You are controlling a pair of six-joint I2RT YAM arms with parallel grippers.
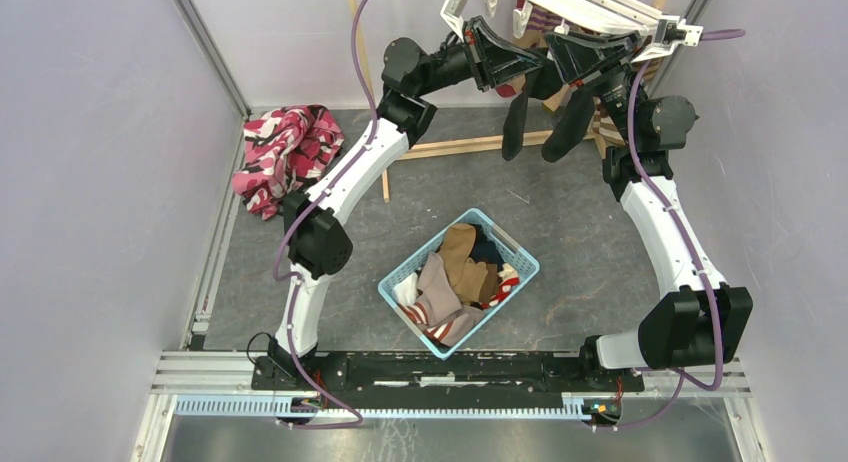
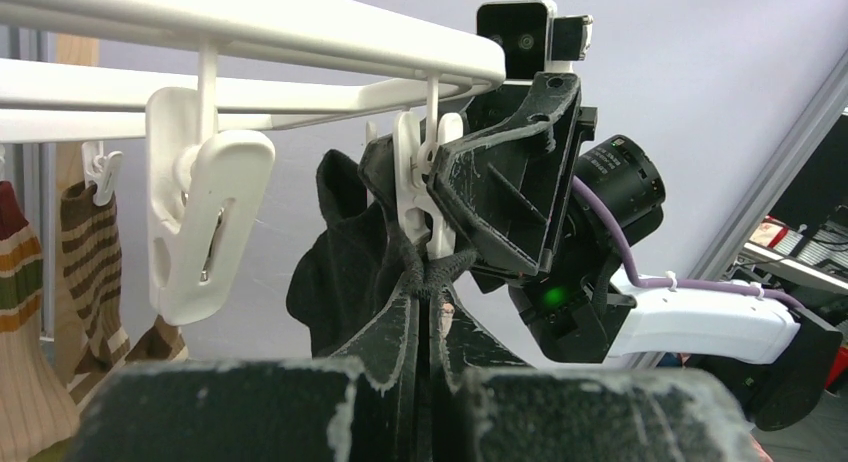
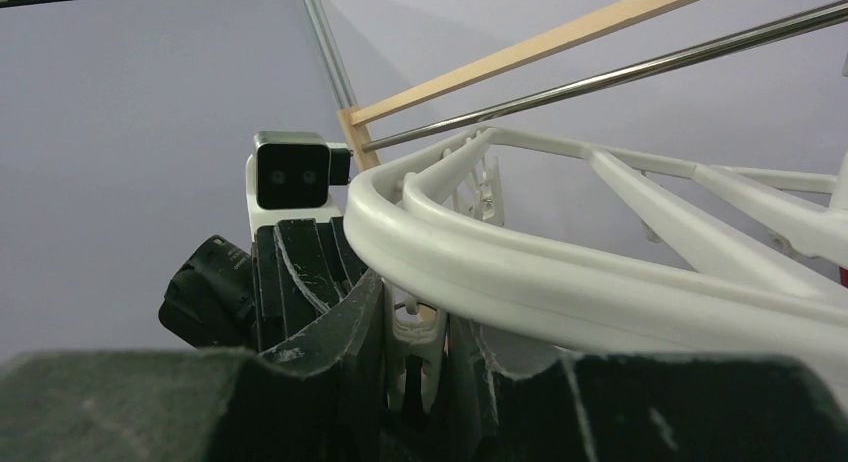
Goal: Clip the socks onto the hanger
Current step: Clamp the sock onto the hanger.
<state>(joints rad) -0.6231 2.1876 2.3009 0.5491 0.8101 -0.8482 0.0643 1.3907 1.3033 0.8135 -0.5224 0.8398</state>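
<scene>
The white hanger (image 1: 585,4) hangs at the back, and both grippers meet under its end bar. My left gripper (image 2: 432,282) is shut on the top edge of a black sock (image 2: 340,262), held just below a white clip (image 2: 428,182). My right gripper (image 3: 415,327) is shut on that clip (image 3: 418,322), one finger on each side, under the hanger's curved bar (image 3: 560,272). In the top view black socks (image 1: 515,122) dangle below the left gripper (image 1: 520,70) and the right gripper (image 1: 562,62). Brown striped socks (image 2: 92,262) hang from clips further along.
A light blue basket (image 1: 520,254) on the floor mat holds several mixed socks (image 1: 455,272). A pink patterned cloth (image 1: 285,152) lies at the left wall. A thin wooden frame (image 1: 470,144) stands behind the arms. An empty clip (image 2: 205,222) hangs left of the held one.
</scene>
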